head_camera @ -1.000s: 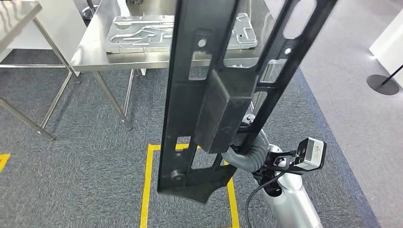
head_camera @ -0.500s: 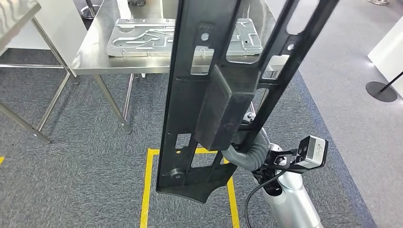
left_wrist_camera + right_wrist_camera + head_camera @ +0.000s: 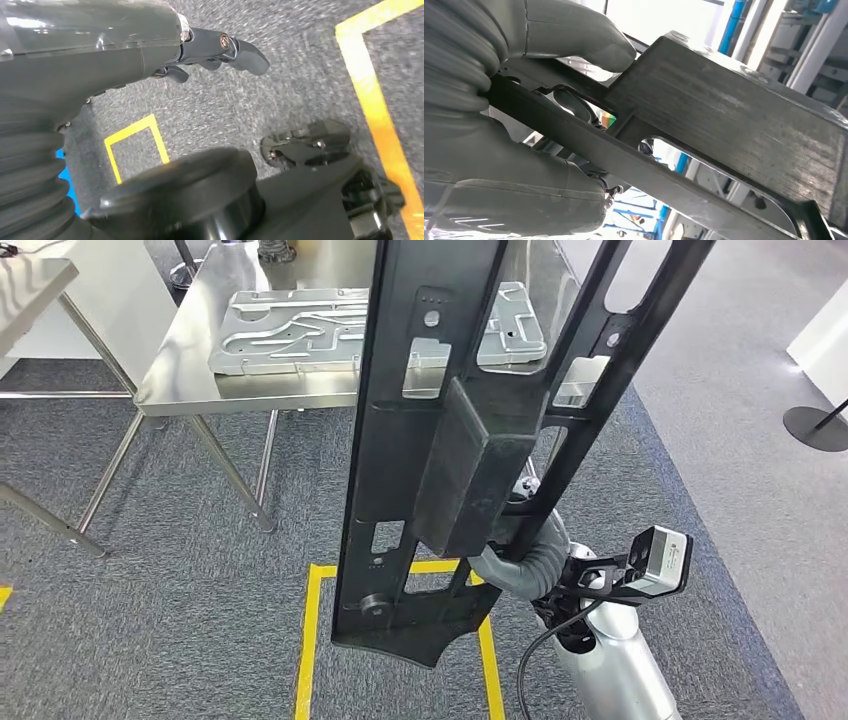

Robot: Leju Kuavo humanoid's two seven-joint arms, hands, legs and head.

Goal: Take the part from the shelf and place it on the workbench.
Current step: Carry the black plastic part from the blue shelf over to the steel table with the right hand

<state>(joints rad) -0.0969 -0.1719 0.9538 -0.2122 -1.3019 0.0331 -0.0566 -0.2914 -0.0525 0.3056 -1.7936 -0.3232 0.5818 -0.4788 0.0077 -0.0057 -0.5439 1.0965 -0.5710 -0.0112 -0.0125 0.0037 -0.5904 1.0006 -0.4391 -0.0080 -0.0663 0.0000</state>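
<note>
One long black part (image 3: 430, 440) is held upright by the right hand (image 3: 524, 125); in the right wrist view the thumb and fingers (image 3: 574, 40) are seen clamped on either side of one of its rails, just below the boxy block at mid-length. The left hand (image 3: 210, 55) is seen hanging over the carpet, fingers loosely extended with nothing between them. Below the gripping fingers, the part's lower end hangs above a yellow floor marking (image 3: 310, 640). Beyond the fingers, the steel workbench (image 3: 180, 370) is seen, with a silver plate (image 3: 290, 330) lying on it. Over the last second the bench has shifted lower and leftward in the head view while the part kept its place, which is judged to be the camera moving with the robot's body. The part is judged to be held in place; placement is not yet done.
</note>
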